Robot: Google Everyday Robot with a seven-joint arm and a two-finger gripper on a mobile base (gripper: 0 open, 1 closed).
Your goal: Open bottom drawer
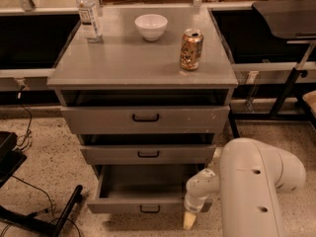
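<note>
The bottom drawer (143, 207) of the grey metal cabinet is pulled out, showing its plain grey tray interior (143, 181). Its low front carries a small black loop handle (149, 210). Above it sit the mid-sized drawer front (148, 153) and the tallest drawer front (145, 119), both pushed in. My gripper (190, 219) hangs at the drawer's right front corner, at the end of the white arm (256, 186), to the right of the handle.
On the cabinet top (118, 58) stand a water bottle (89, 14), a white bowl (151, 26) and a soda can (191, 49). A black stand leg (59, 216) lies on the speckled floor at left. Dark benches flank the cabinet.
</note>
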